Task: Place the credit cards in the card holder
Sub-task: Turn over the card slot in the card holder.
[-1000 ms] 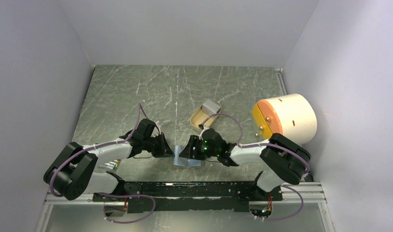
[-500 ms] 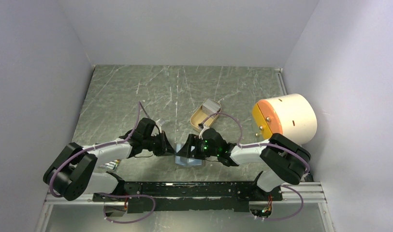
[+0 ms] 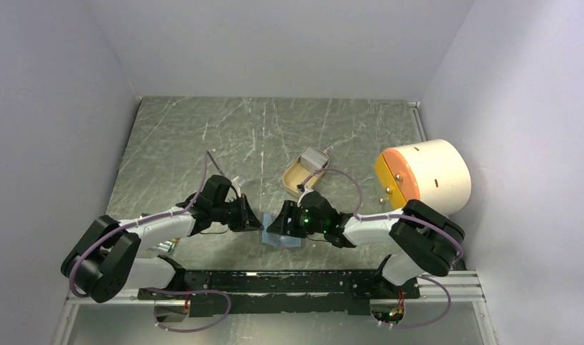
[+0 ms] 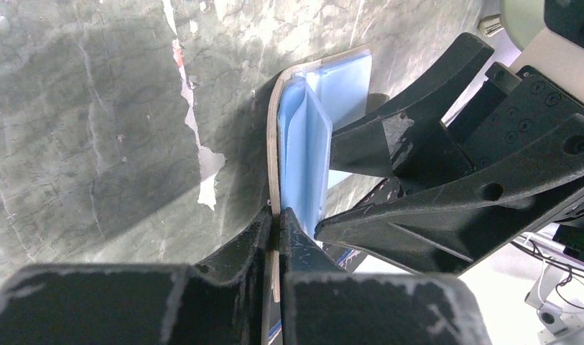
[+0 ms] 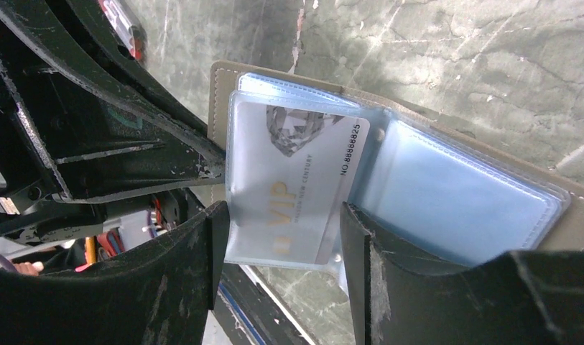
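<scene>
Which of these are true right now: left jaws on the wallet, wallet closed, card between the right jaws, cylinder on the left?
The left gripper has its jaws shut on the card holder cover: true.
The card holder lies closed: false; it is open, blue sleeves showing.
A credit card marked VIP sits between the jaws of the right gripper: true.
The cream cylinder stands on the left: false; it stands at the right.

Your left gripper (image 3: 257, 222) meets your right gripper (image 3: 274, 227) nose to nose.
Left is clamped tight; right's jaws stand apart.
</scene>
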You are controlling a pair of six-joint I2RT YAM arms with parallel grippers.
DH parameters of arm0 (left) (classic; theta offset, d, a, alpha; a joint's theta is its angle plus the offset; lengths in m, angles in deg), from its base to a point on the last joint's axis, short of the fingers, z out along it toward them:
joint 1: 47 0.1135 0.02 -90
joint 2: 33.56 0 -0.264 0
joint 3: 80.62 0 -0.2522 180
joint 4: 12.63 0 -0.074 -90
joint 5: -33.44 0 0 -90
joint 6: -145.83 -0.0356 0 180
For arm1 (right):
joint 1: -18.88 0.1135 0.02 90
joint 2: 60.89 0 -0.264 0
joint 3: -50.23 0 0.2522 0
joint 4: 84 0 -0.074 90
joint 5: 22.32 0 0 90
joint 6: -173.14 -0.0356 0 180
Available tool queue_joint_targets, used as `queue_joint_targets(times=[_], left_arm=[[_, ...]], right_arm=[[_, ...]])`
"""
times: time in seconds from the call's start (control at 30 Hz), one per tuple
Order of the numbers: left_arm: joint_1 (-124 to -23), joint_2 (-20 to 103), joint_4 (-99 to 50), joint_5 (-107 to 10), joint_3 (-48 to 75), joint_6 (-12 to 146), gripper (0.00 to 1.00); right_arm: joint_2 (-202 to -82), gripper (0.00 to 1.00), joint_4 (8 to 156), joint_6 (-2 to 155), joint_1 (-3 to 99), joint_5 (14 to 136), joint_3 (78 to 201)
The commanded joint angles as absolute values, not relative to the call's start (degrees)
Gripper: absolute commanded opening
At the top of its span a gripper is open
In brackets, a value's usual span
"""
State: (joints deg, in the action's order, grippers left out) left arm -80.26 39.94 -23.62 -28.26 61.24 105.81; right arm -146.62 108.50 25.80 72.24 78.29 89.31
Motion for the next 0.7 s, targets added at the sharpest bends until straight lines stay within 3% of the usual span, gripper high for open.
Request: queue_joint_targets(times=[0.0,0.67], left_arm=[[-80.83,38.66,-24.19,-28.52,59.9,106.17,0.09],[-80.8,38.16,-25.71,-29.77,59.69,105.84,0.09]], right_arm=[[-145.08,0.59,106.14,26.76,72.59,76.79,89.22],[-141.14,0.67,102.41,26.81,72.6,74.17,87.75]])
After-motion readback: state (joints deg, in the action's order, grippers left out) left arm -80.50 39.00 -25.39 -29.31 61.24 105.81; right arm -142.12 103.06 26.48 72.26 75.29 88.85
